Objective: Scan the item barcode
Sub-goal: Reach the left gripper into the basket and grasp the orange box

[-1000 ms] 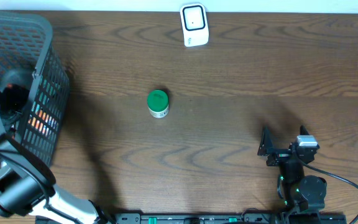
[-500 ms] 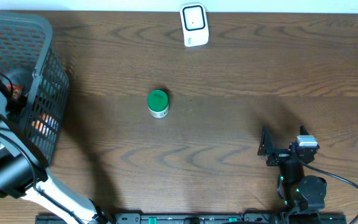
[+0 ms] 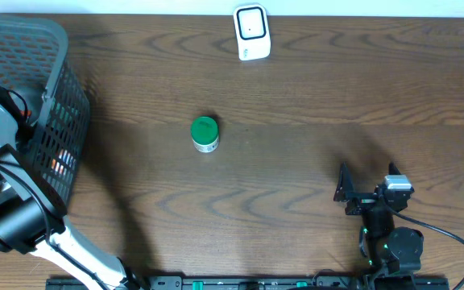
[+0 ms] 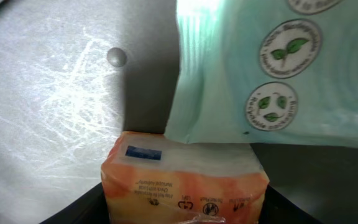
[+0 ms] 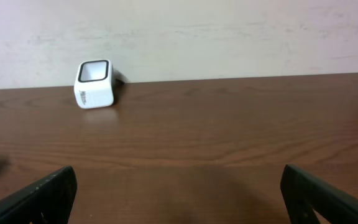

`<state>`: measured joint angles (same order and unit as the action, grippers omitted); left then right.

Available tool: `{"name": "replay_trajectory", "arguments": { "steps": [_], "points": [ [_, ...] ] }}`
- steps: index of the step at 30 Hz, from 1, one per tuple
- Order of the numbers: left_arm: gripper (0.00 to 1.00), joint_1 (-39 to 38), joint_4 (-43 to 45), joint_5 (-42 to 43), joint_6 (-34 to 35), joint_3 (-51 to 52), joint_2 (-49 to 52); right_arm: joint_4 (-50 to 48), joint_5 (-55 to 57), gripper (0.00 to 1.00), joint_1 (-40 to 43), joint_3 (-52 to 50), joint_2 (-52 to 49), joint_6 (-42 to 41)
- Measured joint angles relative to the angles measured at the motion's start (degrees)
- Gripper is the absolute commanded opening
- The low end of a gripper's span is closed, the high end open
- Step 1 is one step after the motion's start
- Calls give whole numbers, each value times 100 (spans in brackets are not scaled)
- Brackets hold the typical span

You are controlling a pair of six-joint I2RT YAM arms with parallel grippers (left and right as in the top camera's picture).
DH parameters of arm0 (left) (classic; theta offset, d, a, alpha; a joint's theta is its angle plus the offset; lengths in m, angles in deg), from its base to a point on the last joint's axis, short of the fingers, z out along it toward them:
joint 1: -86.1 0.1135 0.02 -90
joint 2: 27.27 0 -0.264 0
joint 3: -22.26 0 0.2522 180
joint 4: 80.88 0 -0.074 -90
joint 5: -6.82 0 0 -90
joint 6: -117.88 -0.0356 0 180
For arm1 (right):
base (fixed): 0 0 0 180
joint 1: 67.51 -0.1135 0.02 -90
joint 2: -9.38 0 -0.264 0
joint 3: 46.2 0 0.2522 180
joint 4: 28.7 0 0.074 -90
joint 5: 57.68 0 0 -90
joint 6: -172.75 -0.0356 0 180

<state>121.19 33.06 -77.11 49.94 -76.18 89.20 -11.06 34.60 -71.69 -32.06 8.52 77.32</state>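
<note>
While the left gripper [image 4: 185, 208] straddles an orange pack [image 4: 182, 177] lying crosswise between its jaws, grip unclear, the right gripper [image 5: 179, 180] stands wide open.

Mock shop checkout set up on robot test bench. Signs:
- white barcode scanner [image 3: 251, 32] at far edge of dark wood-grain table [image 3: 312, 153]
- grey mesh shopping basket [image 3: 51, 48] at left, holding packaged goods: orange packet [image 4: 185, 186], pale green pouch [image 4: 278, 74] with leaf logos
- green-lidded jar [image 3: 205, 134] on tabletop
- bare pale wall [image 5: 229, 37] behind
- left arm [image 3: 6, 221] and right arm [image 3: 389, 242] at near edge
</note>
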Motion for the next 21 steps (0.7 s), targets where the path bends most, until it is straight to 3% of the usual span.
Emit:
{"name": "replay_trajectory", "arguments": {
  "steps": [13,21],
  "points": [
    [57,407,-525,-63,-219,-125,-162,0,0,99,0,0,0,0],
    [57,417,-505,140,-192,-616,-1840,0,0,99,0,0,0,0]
  ]
}}
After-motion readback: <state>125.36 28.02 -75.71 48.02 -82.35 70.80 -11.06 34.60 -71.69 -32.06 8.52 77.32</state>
